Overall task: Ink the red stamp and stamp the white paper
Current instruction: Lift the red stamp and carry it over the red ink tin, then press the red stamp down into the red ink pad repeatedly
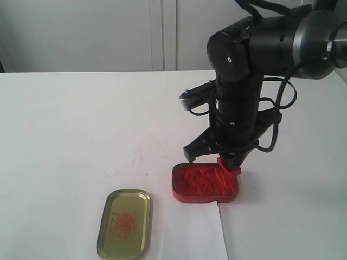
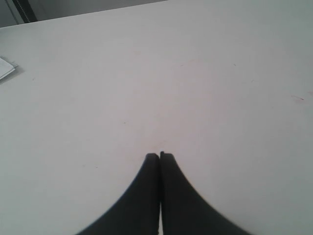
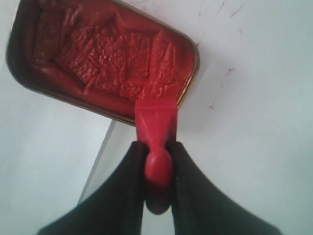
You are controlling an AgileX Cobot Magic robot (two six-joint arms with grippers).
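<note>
While the right gripper pinches the red stamp by its knob, base at the ink tin's rim | I'd move inward over the paste, press flat, lift straight | forearm near-horizontal, wrist pointing down | white paper lies against the tin's near side | left gripper closed, empty

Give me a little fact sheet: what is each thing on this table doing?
right gripper: shut on red stamp, by its knob
stamp position: at the ink tin's right end; contact with ink unclear
gold lid: off, lying left of tin
white paper: flat in front of tin, no print visible
left gripper: shut, empty, over the table
</note>
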